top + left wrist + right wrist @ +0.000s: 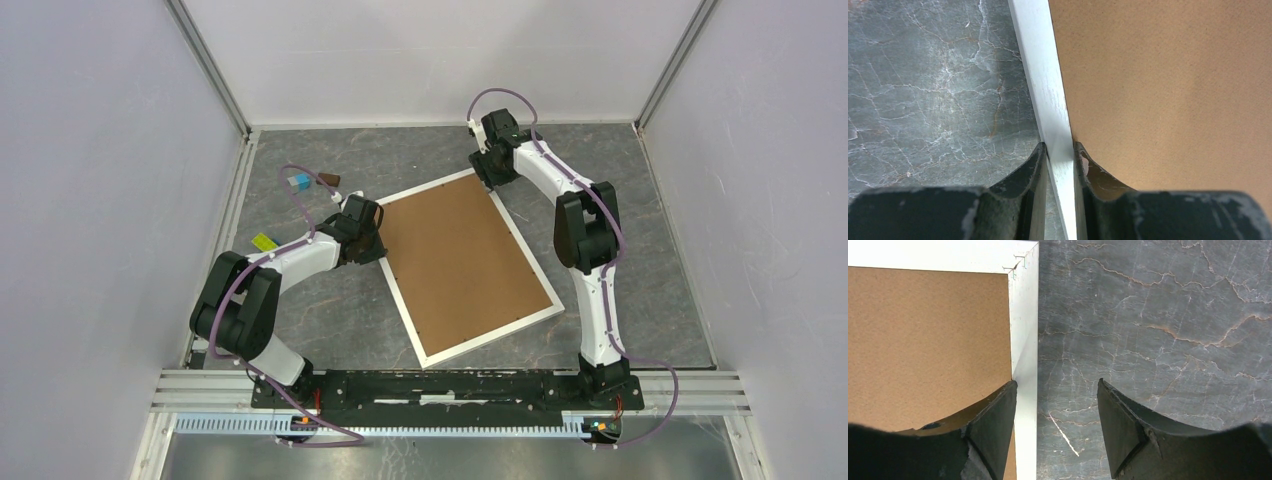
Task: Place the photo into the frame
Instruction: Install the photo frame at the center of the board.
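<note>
The left gripper (1060, 150) was pinched on the frame (1040, 75). Its two dark fingers pressed the thin white rail from either side, one on the table side and one on the side of the brown backing board (1173, 90). In the top view this grip sat on the frame's left long edge, close to its far-left corner, with the left arm bent in from the near left.

The right gripper (1057, 385) stood spread, with a wide gap between its fingers and nothing gripped. Its left finger hung over the edge where the board met the white rail, and its right finger hung over bare table (1148, 315). The rail ran up between them, nearer the left finger. Just beyond the fingertips lay the frame's far-right corner, where small staples (1018, 262) crossed the mitre joint. Whether the fingers touched the frame there could not be told.

The frame lay flat in the middle of the grey marbled table with its back up and the brown board filling its opening. It was turned so that its long sides ran from far left to near right.

Well to the far left of the frame, three small things sat near the table's left edge: a blue-and-white piece (298, 182), a brown piece (328, 180) just beside it, and a yellow-green piece (264, 241) nearer, by the left arm.
</note>
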{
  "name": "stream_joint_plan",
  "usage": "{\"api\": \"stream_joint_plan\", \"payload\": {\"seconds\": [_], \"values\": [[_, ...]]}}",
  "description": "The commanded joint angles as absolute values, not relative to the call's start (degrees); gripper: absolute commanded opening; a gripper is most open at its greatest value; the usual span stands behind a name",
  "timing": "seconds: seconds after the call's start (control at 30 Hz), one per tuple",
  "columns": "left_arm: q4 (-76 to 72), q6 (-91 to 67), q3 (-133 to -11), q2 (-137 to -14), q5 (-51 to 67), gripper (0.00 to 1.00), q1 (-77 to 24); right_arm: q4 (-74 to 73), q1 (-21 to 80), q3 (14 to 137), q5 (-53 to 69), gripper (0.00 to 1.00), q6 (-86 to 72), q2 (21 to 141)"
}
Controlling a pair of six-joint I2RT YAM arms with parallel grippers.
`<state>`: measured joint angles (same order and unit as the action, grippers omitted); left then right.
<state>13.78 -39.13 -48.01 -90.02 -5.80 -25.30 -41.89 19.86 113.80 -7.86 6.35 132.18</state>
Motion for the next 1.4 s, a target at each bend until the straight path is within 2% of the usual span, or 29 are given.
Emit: {"api": "stream_joint_plan", "payload": {"seconds": [0.0, 1.37], "values": [[14.06, -36.40, -46.77, -92.78, -3.98, 0.02, -25.75, -41.35, 19.76, 114.39, -8.54, 0.66, 6.68, 132.32], [13.80, -36.40, -46.52, -92.49, -4.03, 0.02, -25.72, -40.57, 22.13, 108.38, -7.48, 0.65, 4.58, 129.59]]}}
